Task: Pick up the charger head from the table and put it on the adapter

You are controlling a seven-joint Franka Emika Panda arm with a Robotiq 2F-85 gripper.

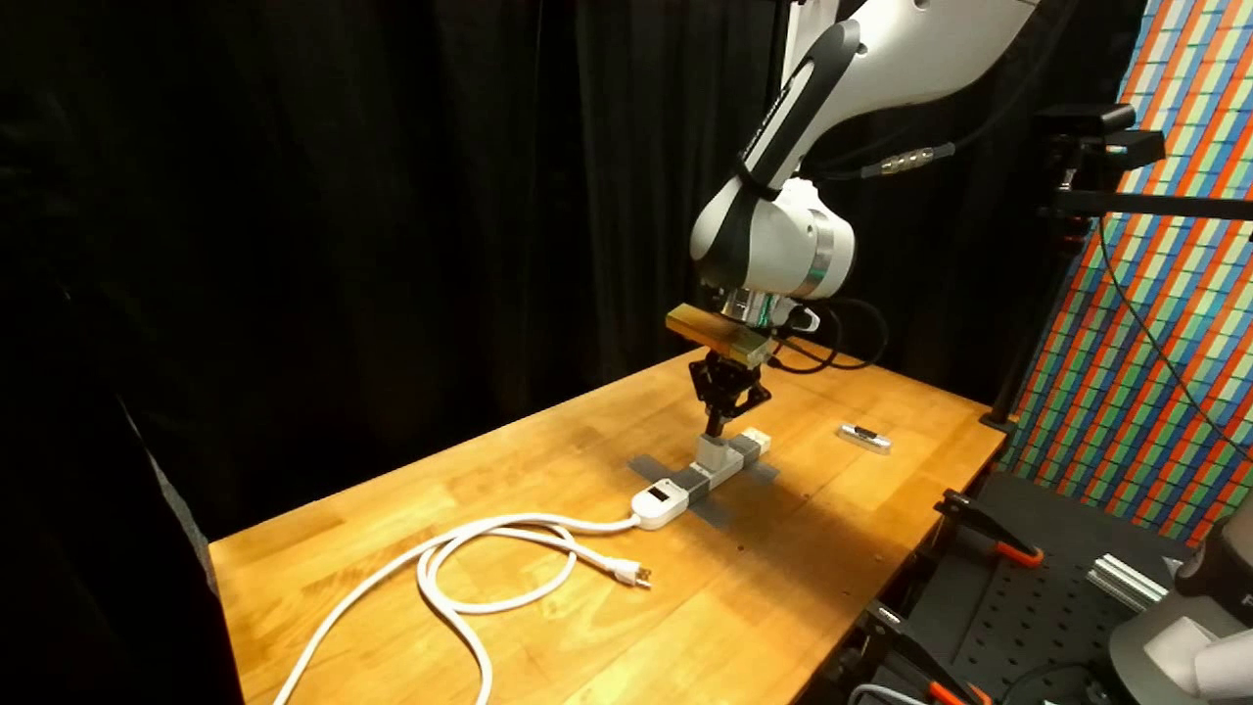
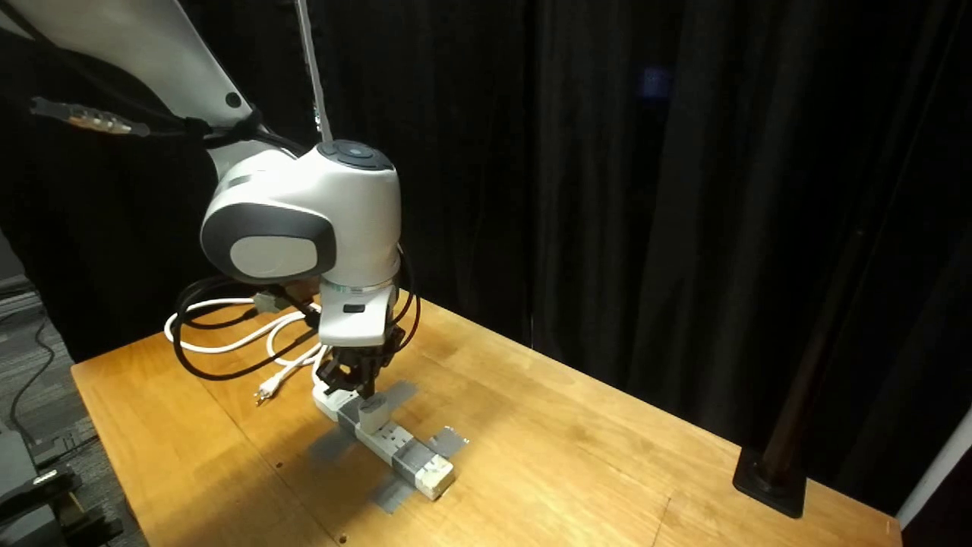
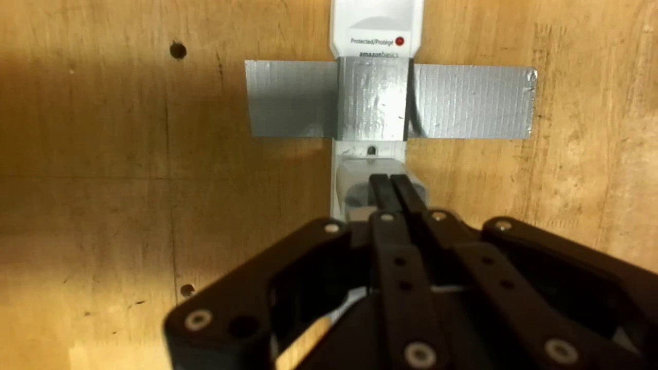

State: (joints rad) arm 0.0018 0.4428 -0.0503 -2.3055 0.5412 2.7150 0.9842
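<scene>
In both exterior views the white charger head (image 1: pixel 713 454) (image 2: pixel 373 415) stands upright on the adapter (image 1: pixel 726 473) (image 2: pixel 392 436), a long white power strip taped to the table. My gripper (image 1: pixel 716 431) (image 2: pixel 367 394) points straight down with its fingertips at the top of the charger head. Seen from the wrist, the gripper (image 3: pixel 390 177) is shut, its two dark fingers side by side with nothing between them. They cover part of the charger head (image 3: pixel 354 174). Whether the tips press on it, and whether its prongs are fully in the sockets, I cannot tell.
Grey tape (image 3: pixel 473 100) crosses the strip and sticks to the wooden table (image 1: pixel 607 617). A white cord (image 1: pixel 450 587) with a plug (image 1: pixel 626 571) loops beside it. A small silver object (image 1: pixel 864 438) lies on the table. A black stand foot (image 2: pixel 771 482) sits near a table edge.
</scene>
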